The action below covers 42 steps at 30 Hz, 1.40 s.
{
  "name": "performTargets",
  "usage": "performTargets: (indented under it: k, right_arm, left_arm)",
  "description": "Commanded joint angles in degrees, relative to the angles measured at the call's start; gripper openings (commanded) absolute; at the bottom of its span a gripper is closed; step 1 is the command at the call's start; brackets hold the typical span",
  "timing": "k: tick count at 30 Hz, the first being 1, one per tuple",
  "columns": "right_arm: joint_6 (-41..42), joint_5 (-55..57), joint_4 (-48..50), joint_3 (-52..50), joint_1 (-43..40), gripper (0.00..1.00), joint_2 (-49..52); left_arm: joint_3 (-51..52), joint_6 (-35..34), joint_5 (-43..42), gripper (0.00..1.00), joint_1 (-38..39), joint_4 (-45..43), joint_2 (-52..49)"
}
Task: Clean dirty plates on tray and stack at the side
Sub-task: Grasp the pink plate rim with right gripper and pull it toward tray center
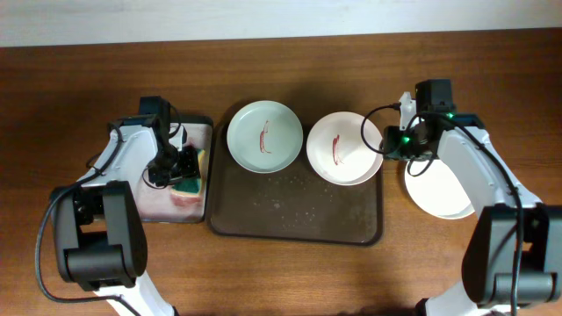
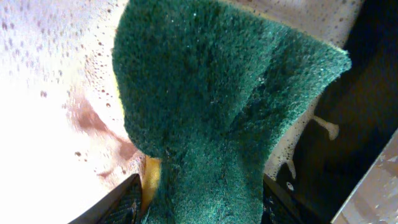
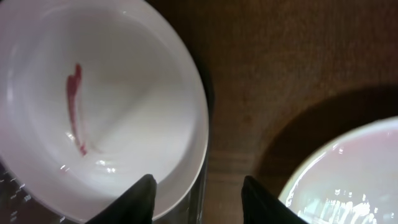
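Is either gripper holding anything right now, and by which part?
Left gripper pinches the green sponge by one end. Right gripper holds nothing: it is open over the white plate at its rim.

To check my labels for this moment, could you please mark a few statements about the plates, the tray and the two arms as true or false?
1. The pale green round plate bears a red-brown streak. True.
2. The white round plate lies on the bare table. False: it rests at the right end of the dark brown rectangular tray.
3. The left jaws grip a green scouring sponge. True.
4. The right jaws are shut on the white round plate's rim. False: they stand open, with the rim between them.
5. A pinkish-white round plate lies on the brown wooden table, to the right of the tray. True.
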<state>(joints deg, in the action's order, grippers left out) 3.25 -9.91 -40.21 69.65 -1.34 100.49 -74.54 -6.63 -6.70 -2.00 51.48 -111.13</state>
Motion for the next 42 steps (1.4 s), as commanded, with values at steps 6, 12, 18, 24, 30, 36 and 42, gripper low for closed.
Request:
performTargets:
  k: [6,12,18,24,30,36,42]
  right_arm:
    - [0.4,0.9,8.3,0.8,0.7,0.35,5.8]
    - [0.4,0.9,11.5,0.7,0.7,0.33,7.1]
    - [0.4,-1.3,11.5,0.7,0.7,0.25,9.6]
    - [0.6,-1.7,11.2,0.8,0.6,0.04,9.7]
    - [0.6,-4.6,6.3,0.8,0.7,0.04,8.4]
    - [0.6,-14.0,-4.3,0.8,0.7,0.04,5.2]
    - [0.6,-16.2,-14.1,0.6,1.8,0.04,5.3]
  left_arm:
    - [-0.5,0.3,-0.2,0.54,0.0,0.3,0.3]
    - [-0.5,0.3,-0.2,0.54,0.0,0.3,0.3]
    - [-0.5,0.2,-0.2,0.54,0.0,0.3,0.3]
    - [-0.5,0.3,-0.2,0.54,0.0,0.3,0.3]
    - [-0.5,0.3,-0.2,0.54,0.0,0.2,0.3]
    - [-0.5,0.3,-0.2,0.52,0.0,0.1,0.3]
    - [-0.5,0.3,-0.2,0.54,0.0,-0.3,0.3]
